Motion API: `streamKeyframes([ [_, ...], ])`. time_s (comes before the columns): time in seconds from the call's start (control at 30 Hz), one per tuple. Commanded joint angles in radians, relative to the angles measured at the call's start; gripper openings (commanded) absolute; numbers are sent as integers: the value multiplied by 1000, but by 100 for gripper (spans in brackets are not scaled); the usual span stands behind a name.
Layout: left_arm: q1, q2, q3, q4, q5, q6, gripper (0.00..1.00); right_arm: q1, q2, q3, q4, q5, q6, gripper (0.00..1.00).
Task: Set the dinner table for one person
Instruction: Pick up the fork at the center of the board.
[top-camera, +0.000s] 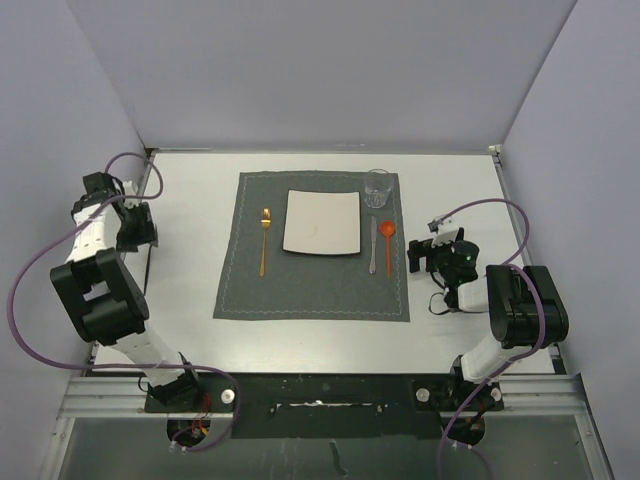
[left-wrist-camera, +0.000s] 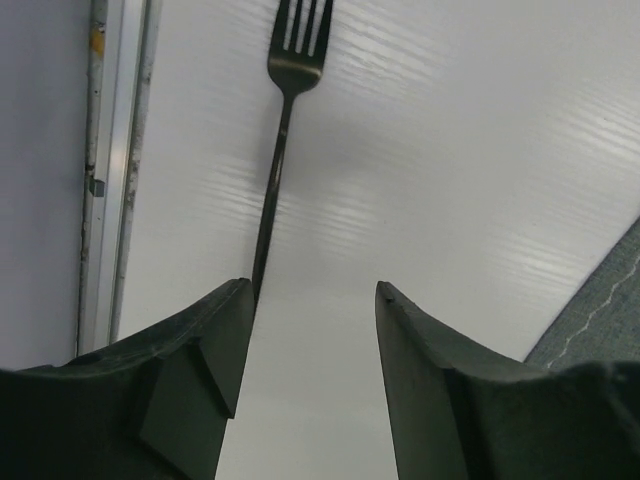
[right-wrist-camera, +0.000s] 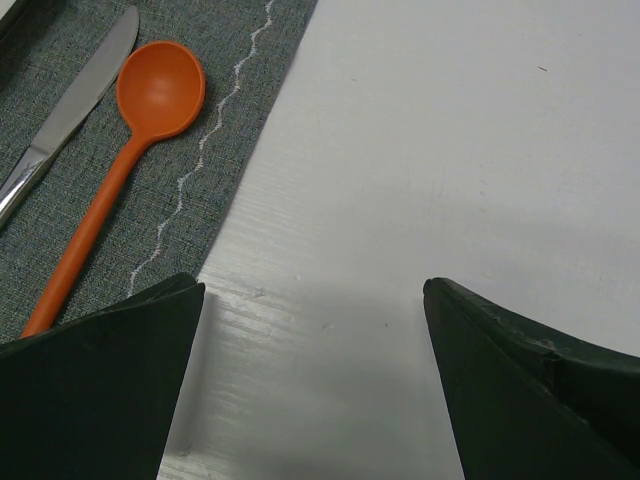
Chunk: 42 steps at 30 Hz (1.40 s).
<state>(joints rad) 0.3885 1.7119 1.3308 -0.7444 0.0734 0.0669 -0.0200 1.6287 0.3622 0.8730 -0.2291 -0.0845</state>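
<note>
The bench (top-camera: 180, 200) lies directly under both claws and spreads out ahead of the two arm bases. The left claw (left-wrist-camera: 312, 290) hangs over its bare left margin, near the left edge. Its fingers are spread partway with nothing between them, and the handle of a dark fork (left-wrist-camera: 285, 120) runs on the surface up to the inner edge of the left finger (left-wrist-camera: 190, 370). The right claw (right-wrist-camera: 312, 285) is spread wide and pinches nothing. It sits low over bare bench just to the right of the grey mat (top-camera: 310, 290). The bench is a flat, matte white rectangle, much larger than anything on it, with faint streaks of glare and a thin metal strip (left-wrist-camera: 110, 150) along its left edge. From above, its long axis runs left to right across the front of the arms, and the shorter sides run away towards the back wall. The mat lies at its middle, square to its edges. On the mat are a white plate (top-camera: 322, 222), a gold fork (top-camera: 265, 240) to its left, a knife (top-camera: 372, 245) and an orange spoon (top-camera: 388, 240) to its right, and a glass (top-camera: 378, 187) at the far right corner.
</note>
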Motion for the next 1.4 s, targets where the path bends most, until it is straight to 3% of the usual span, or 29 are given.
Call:
streamKeyframes([
  [0.0, 44, 71, 102, 10, 36, 22, 51, -4, -4, 25, 50, -6, 3, 98],
  [1.37, 81, 406, 309, -9, 78, 19, 46, -6, -4, 25, 50, -6, 4, 98],
])
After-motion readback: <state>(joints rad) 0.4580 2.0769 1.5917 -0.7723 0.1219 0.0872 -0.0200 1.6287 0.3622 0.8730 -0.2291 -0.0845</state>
